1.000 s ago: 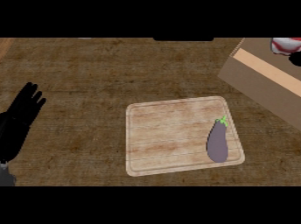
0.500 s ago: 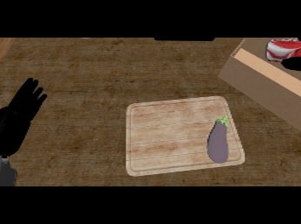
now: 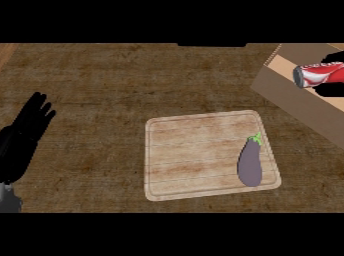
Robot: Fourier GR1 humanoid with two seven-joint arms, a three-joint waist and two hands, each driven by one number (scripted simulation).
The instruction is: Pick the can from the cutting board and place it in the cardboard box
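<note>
My right robot hand (image 3: 339, 90), fingers curled around the red can (image 3: 321, 75), has brought it lower over the open cardboard box (image 3: 293, 97) at far right, leaving only an eggplant (image 3: 250, 162) on the cutting board (image 3: 197, 155); release looks next, left robot hand (image 3: 20, 142) resting open at left.

Red can (image 3: 322, 74), purple eggplant (image 3: 250, 164)

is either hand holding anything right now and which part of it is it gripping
The right hand holds the red can sideways over the cardboard box, curled round its right-side end. The left hand rests open, holding nothing.
</note>
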